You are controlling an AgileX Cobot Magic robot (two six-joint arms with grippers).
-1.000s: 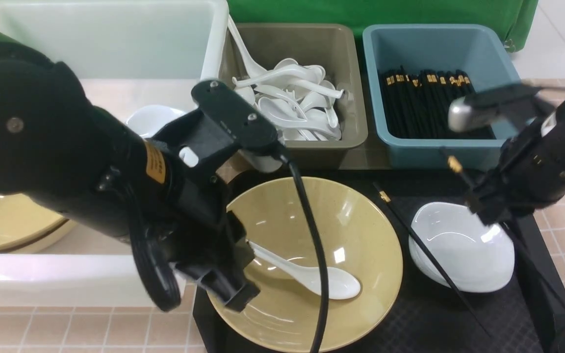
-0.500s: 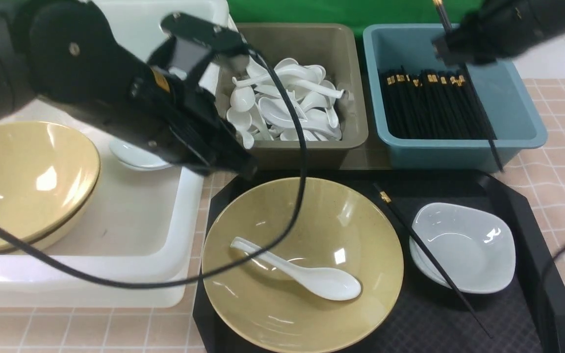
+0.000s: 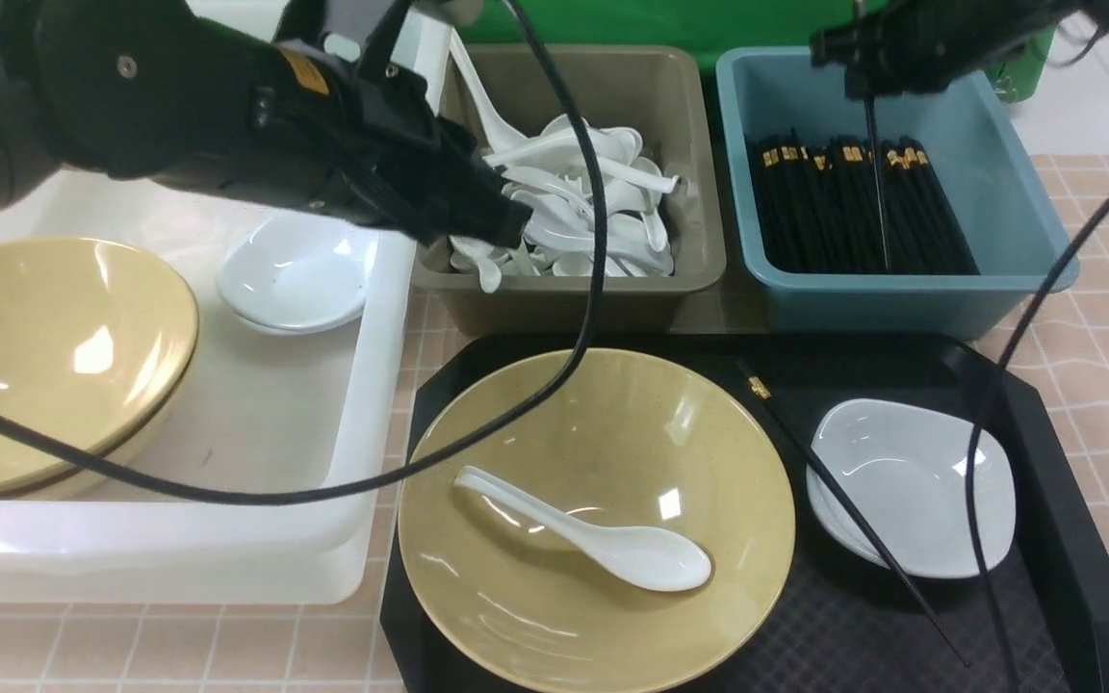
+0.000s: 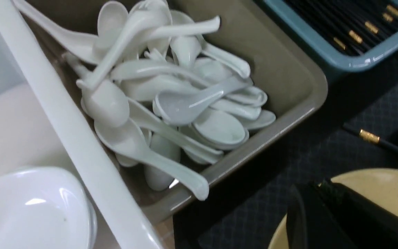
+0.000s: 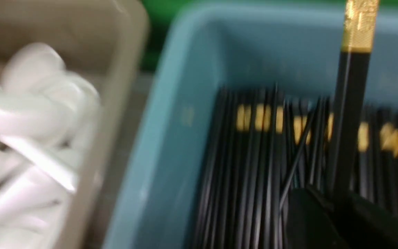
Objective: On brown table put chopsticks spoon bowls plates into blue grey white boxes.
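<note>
Right wrist view: thin black gold-banded chopstick (image 5: 349, 121)

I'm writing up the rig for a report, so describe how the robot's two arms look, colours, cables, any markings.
Both arms are matte black. The left arm is bulky, with rounded joint housings, a small silver disc on one, and an orange-yellow label; a thick black cable loops off it. The right arm looks slimmer and trails a thinner black cable.
</note>
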